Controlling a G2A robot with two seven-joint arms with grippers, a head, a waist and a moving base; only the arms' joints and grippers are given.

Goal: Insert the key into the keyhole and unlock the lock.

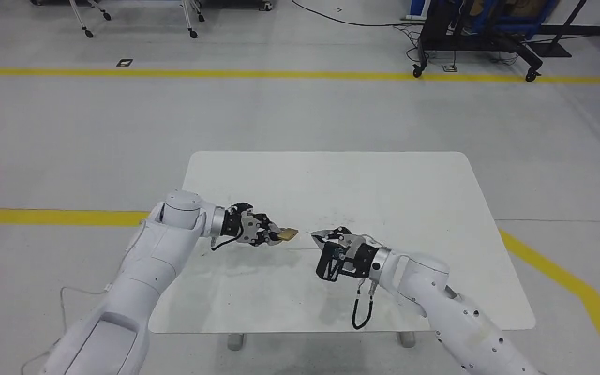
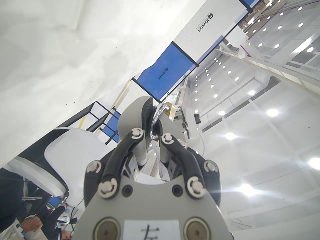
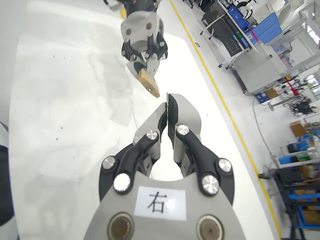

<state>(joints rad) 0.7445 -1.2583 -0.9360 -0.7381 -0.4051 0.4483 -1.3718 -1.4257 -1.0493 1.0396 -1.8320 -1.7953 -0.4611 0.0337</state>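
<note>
The right gripper (image 3: pixel 167 104) has its fingers pressed together, and a thin sliver sticks out past their tips. It looks like the key (image 3: pixel 166 96) seen edge-on, though it is too slim to make out any detail. Just beyond that sliver, close but with a small gap, is the near corner of the lock (image 3: pixel 149 83), a brass block tilted so its lower end slants toward the right gripper. I cannot make out the keyhole. The left gripper (image 3: pixel 147 69) is clamped on the lock's upper end, so the brass body juts out from between its fingers toward the right gripper. In the left wrist view the fingers are narrow around the silver shackle (image 2: pixel 156 119), which curves up between the pads to the brass body at the tips. From the top view the two grippers face each other over the front half of the table (image 1: pixel 403 183), the left one coming from the robot's left and the right one from its right, with the lock between them and closer to the left. The lock hangs above the white tabletop, not resting on it. Each arm stretches back from its gripper toward the near edge of the table. On the floor past the far edge runs a yellow line (image 1: pixel 281 72).
</note>
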